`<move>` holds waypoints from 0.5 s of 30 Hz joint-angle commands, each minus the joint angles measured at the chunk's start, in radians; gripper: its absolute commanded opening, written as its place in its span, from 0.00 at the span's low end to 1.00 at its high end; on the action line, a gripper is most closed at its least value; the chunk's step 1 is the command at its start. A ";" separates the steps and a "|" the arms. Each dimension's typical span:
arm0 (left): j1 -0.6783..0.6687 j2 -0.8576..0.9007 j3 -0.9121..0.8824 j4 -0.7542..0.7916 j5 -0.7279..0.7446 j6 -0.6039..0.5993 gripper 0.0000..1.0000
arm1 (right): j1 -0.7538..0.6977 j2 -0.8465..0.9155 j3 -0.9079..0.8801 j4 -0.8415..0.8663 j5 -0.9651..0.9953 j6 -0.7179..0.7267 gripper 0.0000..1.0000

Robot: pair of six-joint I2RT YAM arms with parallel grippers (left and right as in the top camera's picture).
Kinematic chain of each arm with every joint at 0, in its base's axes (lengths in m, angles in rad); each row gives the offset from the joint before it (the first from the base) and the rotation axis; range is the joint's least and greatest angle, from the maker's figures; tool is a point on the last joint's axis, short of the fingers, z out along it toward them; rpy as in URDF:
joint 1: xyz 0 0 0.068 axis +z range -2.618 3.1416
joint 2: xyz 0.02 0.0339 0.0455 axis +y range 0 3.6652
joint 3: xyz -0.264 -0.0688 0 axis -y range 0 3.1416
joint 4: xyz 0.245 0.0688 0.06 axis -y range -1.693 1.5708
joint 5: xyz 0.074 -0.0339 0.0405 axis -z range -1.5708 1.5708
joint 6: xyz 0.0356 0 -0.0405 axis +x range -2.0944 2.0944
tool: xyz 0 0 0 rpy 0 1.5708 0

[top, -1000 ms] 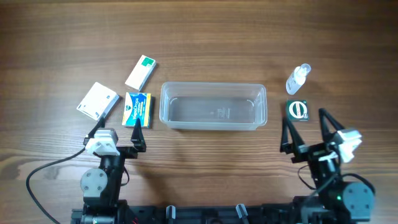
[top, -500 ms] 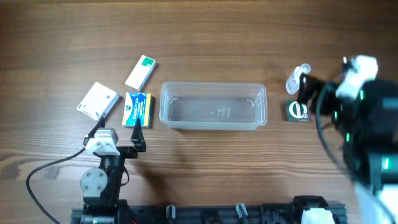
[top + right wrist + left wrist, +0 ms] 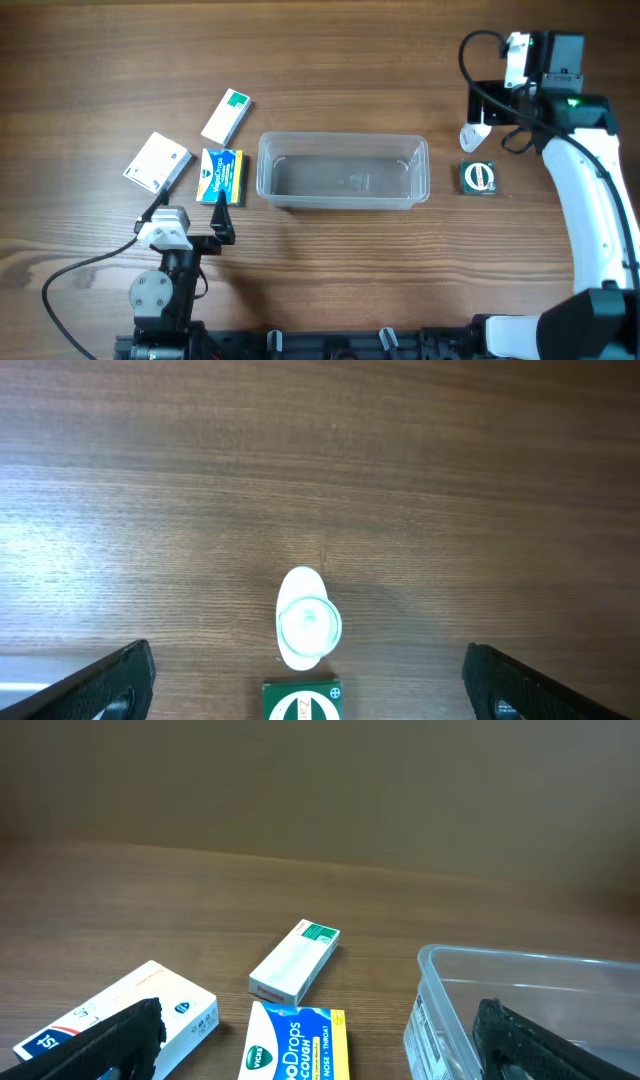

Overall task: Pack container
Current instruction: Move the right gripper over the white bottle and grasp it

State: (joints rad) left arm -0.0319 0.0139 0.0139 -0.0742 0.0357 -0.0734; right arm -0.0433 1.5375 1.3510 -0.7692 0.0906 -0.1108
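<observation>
Likely light, flexible and slick, the container is best pinched at its 3 o'clock rim; left pincer and right pincer gape empty.

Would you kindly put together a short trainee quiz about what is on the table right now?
1. How many boxes lie left of the container?
2. The right hand hangs over: A the container; B the small bottle; C the blue-yellow box.
3. True or false: the container holds an item.
Key: 1 three: the white box, the blue-yellow box, the white-green box. 2 B. 3 false.
</observation>
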 commanded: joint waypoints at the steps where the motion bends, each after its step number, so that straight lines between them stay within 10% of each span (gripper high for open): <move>1: -0.005 -0.007 -0.008 0.002 0.016 -0.010 1.00 | -0.017 0.066 0.014 0.013 0.014 -0.006 1.00; 15: -0.005 -0.007 -0.008 0.002 0.016 -0.010 1.00 | -0.061 0.318 0.014 0.081 -0.174 0.001 0.87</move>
State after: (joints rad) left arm -0.0319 0.0139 0.0139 -0.0742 0.0357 -0.0734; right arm -0.1020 1.8210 1.3510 -0.6979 -0.0422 -0.0853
